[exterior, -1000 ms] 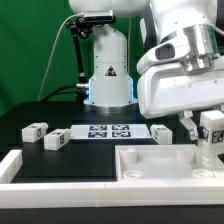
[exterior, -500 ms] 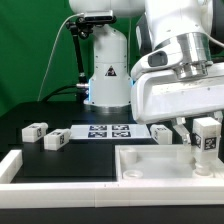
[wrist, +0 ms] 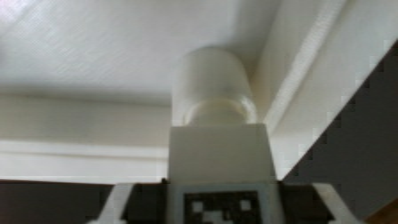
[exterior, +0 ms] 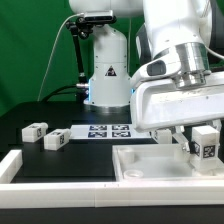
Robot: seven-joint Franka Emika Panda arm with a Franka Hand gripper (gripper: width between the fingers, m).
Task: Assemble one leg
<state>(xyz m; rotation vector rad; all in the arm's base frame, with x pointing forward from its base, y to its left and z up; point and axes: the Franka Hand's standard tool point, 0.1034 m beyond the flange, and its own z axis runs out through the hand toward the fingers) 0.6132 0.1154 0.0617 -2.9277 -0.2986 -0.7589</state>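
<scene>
Three legs [exterior: 34,128] [exterior: 55,140] lie on black table [exterior: 95,156]; green backdrop [exterior: 30,50] behind.

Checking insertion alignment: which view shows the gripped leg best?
Wrist view: the leg fills the frame, its rounded tip seen against the tabletop corner. The exterior view shows it small, near that view's right edge, held in the pincer.

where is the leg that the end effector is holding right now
At the exterior view's right, the leg is held upright in the end effector, over the tabletop near its front corner on that side.
</scene>
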